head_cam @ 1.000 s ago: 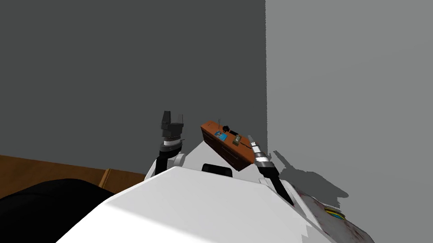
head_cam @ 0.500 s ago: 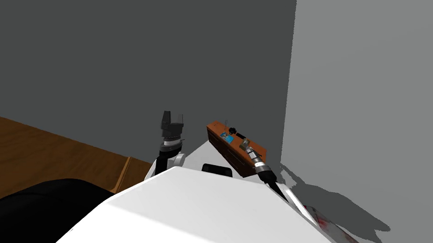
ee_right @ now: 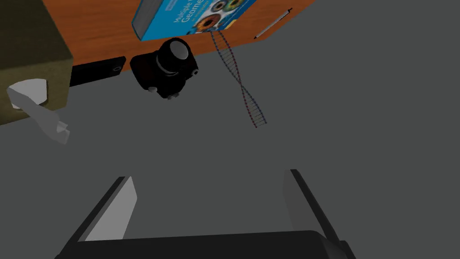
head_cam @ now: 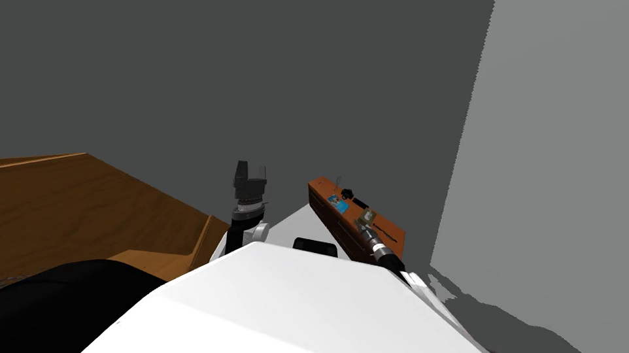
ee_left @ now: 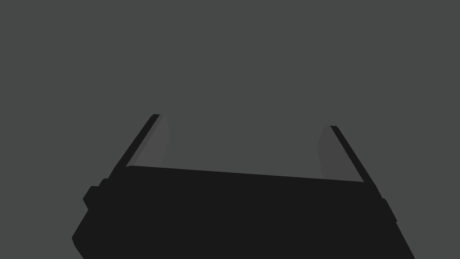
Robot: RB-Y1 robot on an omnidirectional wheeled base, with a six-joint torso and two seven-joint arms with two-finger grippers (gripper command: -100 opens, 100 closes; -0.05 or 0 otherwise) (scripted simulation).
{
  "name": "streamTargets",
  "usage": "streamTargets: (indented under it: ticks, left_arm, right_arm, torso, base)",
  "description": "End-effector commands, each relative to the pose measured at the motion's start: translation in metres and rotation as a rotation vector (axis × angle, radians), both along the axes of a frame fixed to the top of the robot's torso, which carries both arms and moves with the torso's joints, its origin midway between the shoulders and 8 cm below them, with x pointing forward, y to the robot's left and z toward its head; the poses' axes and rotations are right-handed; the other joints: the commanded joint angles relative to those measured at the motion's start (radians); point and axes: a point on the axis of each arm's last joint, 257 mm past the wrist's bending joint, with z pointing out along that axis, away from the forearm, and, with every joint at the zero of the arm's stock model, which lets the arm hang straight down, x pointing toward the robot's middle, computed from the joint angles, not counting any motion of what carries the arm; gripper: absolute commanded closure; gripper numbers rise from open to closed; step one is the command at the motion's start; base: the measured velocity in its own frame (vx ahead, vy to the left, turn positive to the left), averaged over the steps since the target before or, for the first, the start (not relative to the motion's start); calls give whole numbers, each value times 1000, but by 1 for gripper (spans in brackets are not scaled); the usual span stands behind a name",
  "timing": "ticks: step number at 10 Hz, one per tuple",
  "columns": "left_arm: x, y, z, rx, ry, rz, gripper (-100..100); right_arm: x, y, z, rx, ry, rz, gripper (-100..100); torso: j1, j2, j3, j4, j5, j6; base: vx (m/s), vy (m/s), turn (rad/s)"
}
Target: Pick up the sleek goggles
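The approach is under way. The right pincer (ee_right: 210, 175) hangs wide open and empty, short of the black camera (ee_right: 167, 67) on the brown counter (ee_right: 103, 27). A pale grey tissue, sticking out of the olive box, lies past the camera, on the side away from the blue book (ee_right: 188, 13). The next move calls for lining the fingers up over the goggles. The left pincer (ee_left: 244, 121), raised well apart from the camera, is open and empty too. A dark grey wall (head_cam: 245, 71) rises behind the camera.

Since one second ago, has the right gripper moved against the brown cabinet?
Yes. The right gripper was off the brown cabinet's end by the light wall; now it's over its top, beside the olive box.
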Motion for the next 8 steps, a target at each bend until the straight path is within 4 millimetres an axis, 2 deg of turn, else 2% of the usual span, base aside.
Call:
streamTargets:
  ticks: [1, 2, 3, 4, 5, 6, 7, 8]
  left_arm:
    - [0, 0, 0, 0, 0, 0, 0]
    - [0, 0, 0, 0, 0, 0, 0]
    - [0, 0, 0, 0, 0, 0, 0]
    - [0, 0, 0, 0, 0, 0, 0]
    - [0, 0, 0, 0, 0, 0, 0]
    - [0, 0, 0, 0, 0, 0, 0]
    - [0, 0, 0, 0, 0, 0, 0]
    - [0, 0, 0, 0, 0, 0, 0]
  right_arm:
    - [-16, -12, -30, -81, 74, 15, -100]
    - [-31, -26, -54, -155, 141, 27, -100]
    - [-34, -29, -58, -157, 149, 23, -100]
    - [-46, -40, -75, -227, 201, 42, -100]
    - [-50, -44, -80, -231, 214, 37, -100]
    - [-65, -58, -98, -303, 273, 54, -100]
    - [-67, -60, -100, -304, 277, 53, -100]
    - [-82, -75, -116, -375, 332, 72, -100]
  torso:
    - [0, 0, 0, 0, 0, 0]
    - [0, 0, 0, 0, 0, -1]
    - [0, 0, 0, 0, 0, -1]
    - [-1, 0, 0, 0, 0, 0]
    - [0, 0, 0, 0, 0, -1]
    - [-1, 1, 0, 0, 0, 0]
    - [-1, 1, 0, 0, 0, -1]
    - [-2, 1, 1, 0, 0, 0]
  base:
    - [24, 21, 232]
    - [32, 21, 412]
    - [27, 4, 121]
    - [29, 11, 158]
    - [24, 4, 139]
    - [21, 1, 266]
    - [15, -10, 102]
    - [17, -13, 206]
